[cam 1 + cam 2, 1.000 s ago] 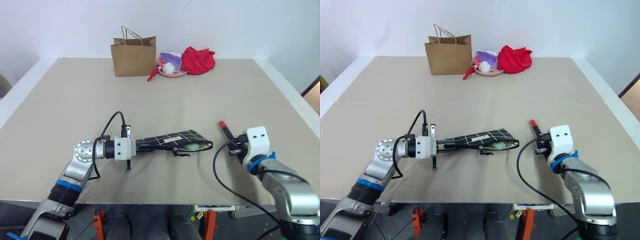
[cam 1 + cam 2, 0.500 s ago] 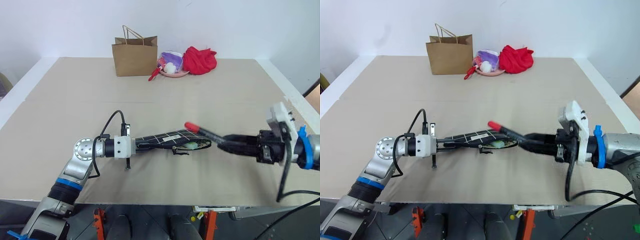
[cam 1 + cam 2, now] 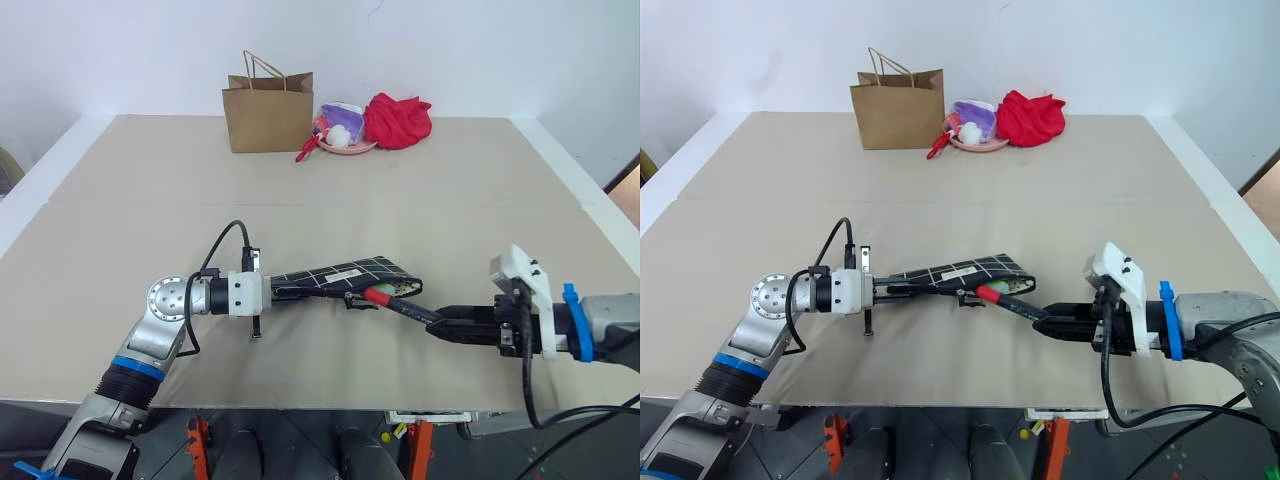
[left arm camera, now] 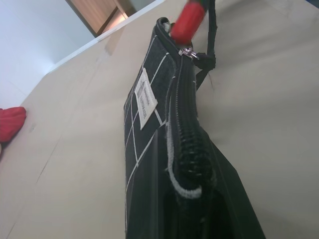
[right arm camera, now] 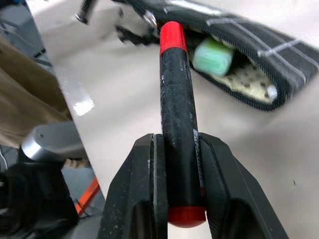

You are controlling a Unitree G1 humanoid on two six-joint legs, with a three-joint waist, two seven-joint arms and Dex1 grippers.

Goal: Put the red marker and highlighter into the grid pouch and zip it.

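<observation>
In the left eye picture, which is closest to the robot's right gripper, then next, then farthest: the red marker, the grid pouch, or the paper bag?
1. Red marker: held in the right gripper.
2. Grid pouch: just beyond the marker's tip.
3. Paper bag: far table edge.

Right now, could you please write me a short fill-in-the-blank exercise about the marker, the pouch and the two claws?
1. The right claw is shut on the ____ marker.
2. The marker's capped tip is at the open mouth of the grid ____, whose other end the left claw grips.
3. Inside the grid pouch lies the light-green ____.
4. At the table's far edge, left of the pink plate, stands a brown paper ____.

Missing words: red; pouch; highlighter; bag
</observation>
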